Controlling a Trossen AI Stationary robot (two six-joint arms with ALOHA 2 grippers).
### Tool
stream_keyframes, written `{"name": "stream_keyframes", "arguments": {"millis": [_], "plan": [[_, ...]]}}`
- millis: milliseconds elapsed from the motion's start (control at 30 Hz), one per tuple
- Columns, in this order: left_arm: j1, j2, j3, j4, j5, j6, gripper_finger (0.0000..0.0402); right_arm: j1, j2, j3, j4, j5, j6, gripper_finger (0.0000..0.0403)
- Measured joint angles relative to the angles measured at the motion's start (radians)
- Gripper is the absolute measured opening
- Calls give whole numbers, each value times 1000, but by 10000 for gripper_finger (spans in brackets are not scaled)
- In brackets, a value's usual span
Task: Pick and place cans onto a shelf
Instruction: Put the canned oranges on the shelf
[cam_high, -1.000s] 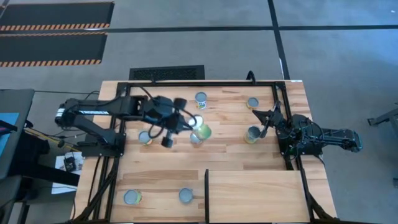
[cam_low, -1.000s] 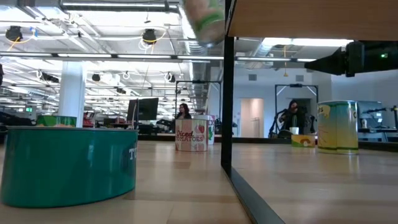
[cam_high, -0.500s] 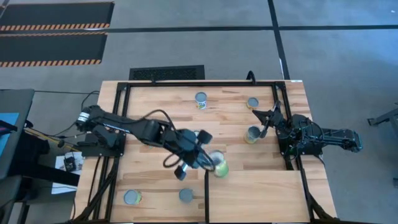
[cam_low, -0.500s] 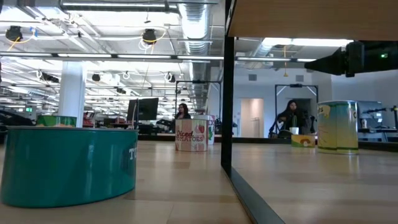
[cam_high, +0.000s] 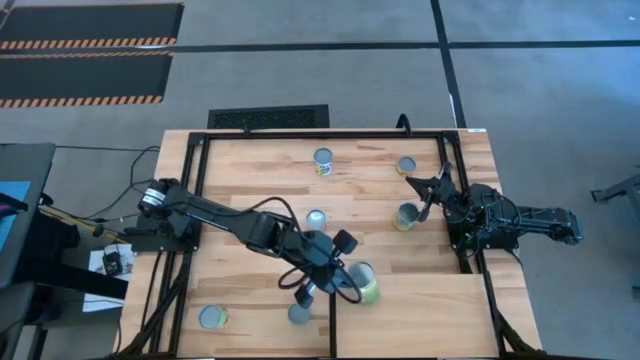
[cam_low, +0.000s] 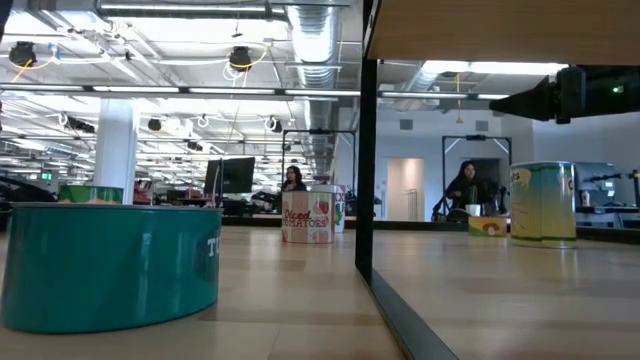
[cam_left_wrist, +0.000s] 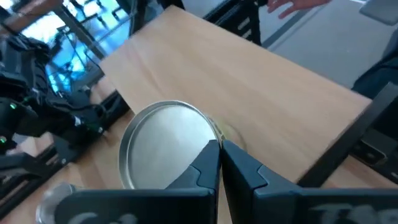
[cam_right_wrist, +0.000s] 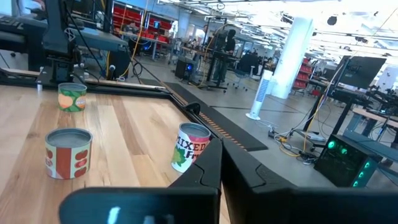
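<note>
High view: the left claw is stretched toward 5 o'clock, and a can with a yellow-green label is held at the shelf panel's 9 o'clock edge, just past the black divider. From the wrist view the fingers appear drawn close against the can's rim; its axis is tilted. The right claw waits at 3 o'clock, shown pinched together and empty.

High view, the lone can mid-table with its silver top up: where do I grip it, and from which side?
Grip the can across its round side wall, just under the rim, probably coming straight down from above. It stands upright with its flat top facing the camera, and nothing touches it, so fingers can drop on either side; the lid itself offers no hold.
</note>
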Motion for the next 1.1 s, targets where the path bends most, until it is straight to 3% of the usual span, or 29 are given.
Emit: {"name": "stream_keyframes", "arguments": {"millis": [333, 1100], "plan": [[-8, 21, -3, -31, -41, 2, 0, 0, 0, 0, 0, 0, 0, 28], [-29, 18, 45, -55, 0, -19, 0, 0, 0, 0, 0, 0, 0, 29]]}}
